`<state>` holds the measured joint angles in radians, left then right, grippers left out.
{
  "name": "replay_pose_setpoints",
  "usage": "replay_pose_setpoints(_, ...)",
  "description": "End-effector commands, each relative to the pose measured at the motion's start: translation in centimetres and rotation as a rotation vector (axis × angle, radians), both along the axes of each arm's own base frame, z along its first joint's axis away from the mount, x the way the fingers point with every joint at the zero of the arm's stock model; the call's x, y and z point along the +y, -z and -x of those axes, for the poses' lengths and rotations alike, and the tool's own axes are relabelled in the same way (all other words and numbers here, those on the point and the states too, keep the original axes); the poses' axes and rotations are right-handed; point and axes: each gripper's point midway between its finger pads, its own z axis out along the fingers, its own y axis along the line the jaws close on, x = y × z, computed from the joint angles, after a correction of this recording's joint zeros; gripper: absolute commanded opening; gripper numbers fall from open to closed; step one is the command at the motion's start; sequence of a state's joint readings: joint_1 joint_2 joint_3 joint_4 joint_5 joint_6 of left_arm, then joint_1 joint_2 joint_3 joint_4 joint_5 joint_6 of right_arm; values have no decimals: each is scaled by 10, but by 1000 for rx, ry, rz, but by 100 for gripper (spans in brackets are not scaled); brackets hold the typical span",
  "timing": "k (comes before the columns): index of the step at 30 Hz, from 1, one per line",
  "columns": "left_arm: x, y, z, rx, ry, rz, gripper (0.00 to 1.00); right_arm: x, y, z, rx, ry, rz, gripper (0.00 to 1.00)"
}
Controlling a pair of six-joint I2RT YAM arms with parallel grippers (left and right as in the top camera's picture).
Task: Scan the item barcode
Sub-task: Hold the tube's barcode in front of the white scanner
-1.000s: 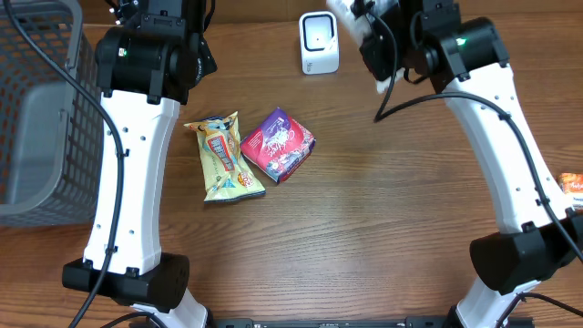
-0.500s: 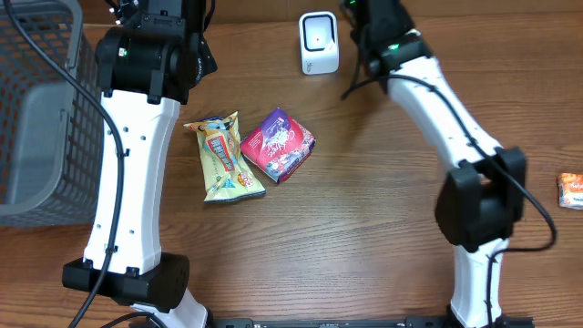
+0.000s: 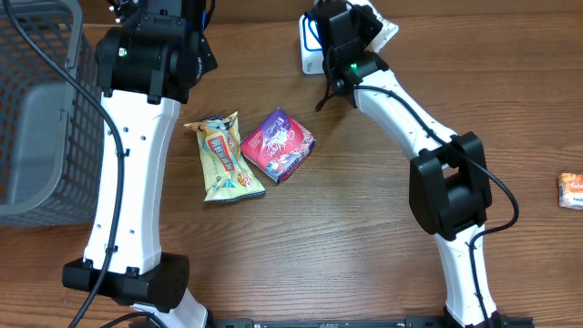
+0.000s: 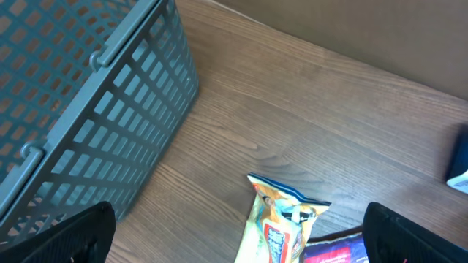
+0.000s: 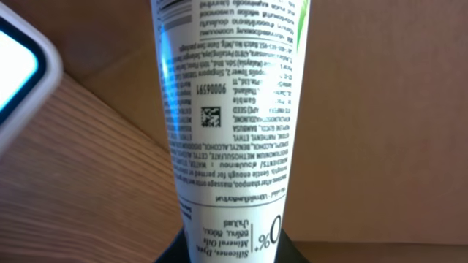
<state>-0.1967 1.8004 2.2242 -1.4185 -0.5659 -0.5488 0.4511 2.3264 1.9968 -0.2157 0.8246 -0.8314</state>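
The right gripper (image 5: 234, 247) is clamped narrowly on the base of a white tube (image 5: 230, 109), which rises from the jaws. In the right wrist view its small print reads upside down, with 1 small square code in the middle of the text. The scanner (image 5: 18, 73) shows just left of the tube as a white rim around a lit screen.

Compared with 1 second ago, the right arm has swung left. Its wrist was then to the right of the scanner and the scanner stood in full view. Now the wrist hangs over it at the far edge of the table (image 3: 364, 228) and covers most of it. The arm's elbow has moved in from the right, so the orange packet (image 3: 571, 189) at the right edge shows whole.

The left gripper (image 4: 245, 234) has not moved. Its jaws stand wide apart above the far end of the yellow snack packet (image 3: 223, 157). That packet and the purple packet (image 3: 279, 144) just right of it lie where they were, near the middle of the table.

The grey mesh basket (image 3: 36, 109) stands at the left edge, and its grey floor shows through the open top.
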Motion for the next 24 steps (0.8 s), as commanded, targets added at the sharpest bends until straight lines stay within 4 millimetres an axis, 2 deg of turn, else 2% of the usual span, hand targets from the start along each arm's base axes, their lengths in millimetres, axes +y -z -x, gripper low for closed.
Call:
replay_pose_setpoints(1, 0, -1, -4, -18, -16, -2, 100, -14, -12, -3, -34, 67, 90, 4)
replay_pose_setpoints(8, -1, -1, -4, -17, -13, 1, 100, -20, 14, -12, -44, 132, 250, 4)
replay_pose_setpoints(12, -1, -1, -4, -16, -12, 2, 100, -15, 36, -11, -22, 144, 289, 4)
replay_pose_setpoints(18, -1, -1, -4, -16, -12, 2, 100, -19, 46, -4, -32, 227, 341, 4)
replay_pose_setpoints(24, -1, -1, -4, -16, -12, 2, 100, 3, 42, 3, -58, 209, 331, 4)
